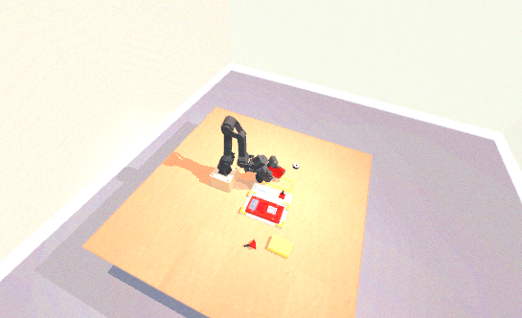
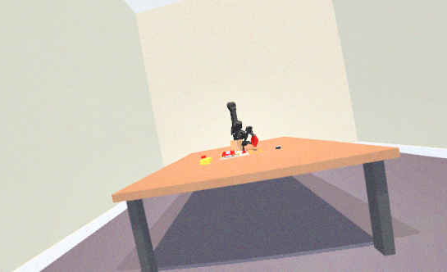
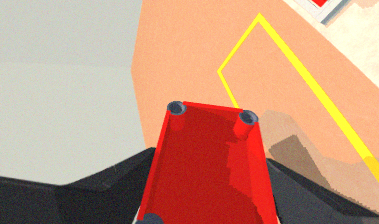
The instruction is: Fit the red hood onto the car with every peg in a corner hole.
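The red hood point(image 1: 278, 171) point(image 2: 254, 141) point(image 3: 205, 170) is held above the table, beside the jig. In the exterior view it is tilted steeply. The wrist view looks into its hollow side, with two grey-ringed corner bosses at the far end and part of another at the bottom edge. My gripper point(image 3: 209, 159) is shut on the hood, one finger along each long side. The red chassis point(image 1: 265, 215) point(image 2: 225, 155) sits in the white jig; a pale block shows on its deck. The pegs are too small to make out.
A yellow outline point(image 1: 286, 180) point(image 3: 300, 69) lies on the table near the hood. A small red piece point(image 1: 282, 195) with a black top stands beside the chassis. A white-and-black round piece point(image 1: 296, 166) point(image 2: 278, 147), a yellow block point(image 1: 280, 246) point(image 2: 206, 161) and a red-and-black piece point(image 1: 253, 244) lie farther out.
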Available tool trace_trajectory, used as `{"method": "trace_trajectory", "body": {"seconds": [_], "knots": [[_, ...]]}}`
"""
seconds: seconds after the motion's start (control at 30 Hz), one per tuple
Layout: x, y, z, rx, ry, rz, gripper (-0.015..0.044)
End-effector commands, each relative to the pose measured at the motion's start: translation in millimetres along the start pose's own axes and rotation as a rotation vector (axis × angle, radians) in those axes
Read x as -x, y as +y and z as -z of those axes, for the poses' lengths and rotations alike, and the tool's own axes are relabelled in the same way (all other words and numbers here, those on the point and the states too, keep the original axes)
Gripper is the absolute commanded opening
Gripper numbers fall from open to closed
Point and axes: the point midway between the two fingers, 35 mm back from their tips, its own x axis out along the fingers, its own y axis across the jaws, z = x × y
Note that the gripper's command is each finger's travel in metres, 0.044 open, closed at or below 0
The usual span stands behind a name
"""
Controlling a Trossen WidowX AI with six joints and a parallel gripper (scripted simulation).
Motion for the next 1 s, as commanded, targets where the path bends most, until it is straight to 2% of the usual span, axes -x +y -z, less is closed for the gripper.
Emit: {"method": "trace_trajectory", "body": {"seconds": [0.0,0.83,0.97], "knots": [[-1,-4,1,-0.133,0.006,0.005,0.0],[-9,-31,0,-0.872,0.003,0.009,0.0],[-9,-28,0,-0.833,0.002,0.006,0.0]]}}
